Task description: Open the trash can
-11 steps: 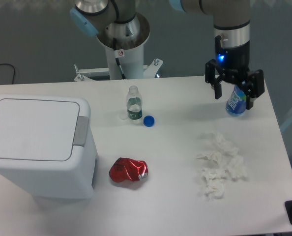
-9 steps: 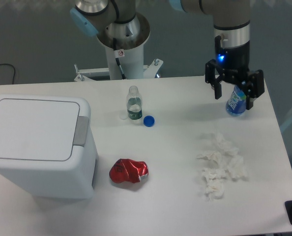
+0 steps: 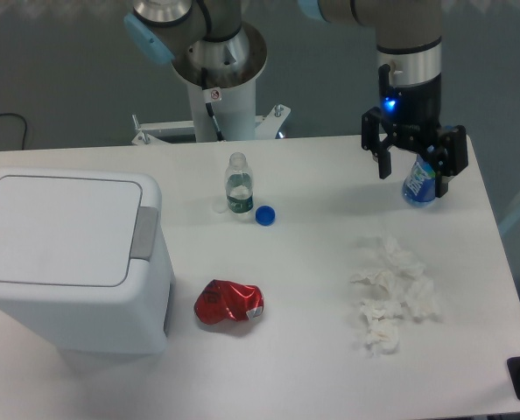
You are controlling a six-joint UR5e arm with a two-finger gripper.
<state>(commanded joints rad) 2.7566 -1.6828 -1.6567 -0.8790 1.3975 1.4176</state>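
Observation:
The trash can is a large white boxy bin at the table's left, its flat lid down and a grey push tab on the lid's right edge. My gripper hangs far off at the back right, above the table, its two black fingers spread wide and open. Nothing is held between them. A blue-labelled bottle stands just behind and between the fingers, apart from them as far as I can tell.
A small clear bottle with no cap stands mid-table, its blue cap beside it. A crushed red can lies right of the bin. Crumpled white tissues lie at the right. The robot's base stands behind the table.
The gripper has shifted slightly left; everything on the table stays where it was.

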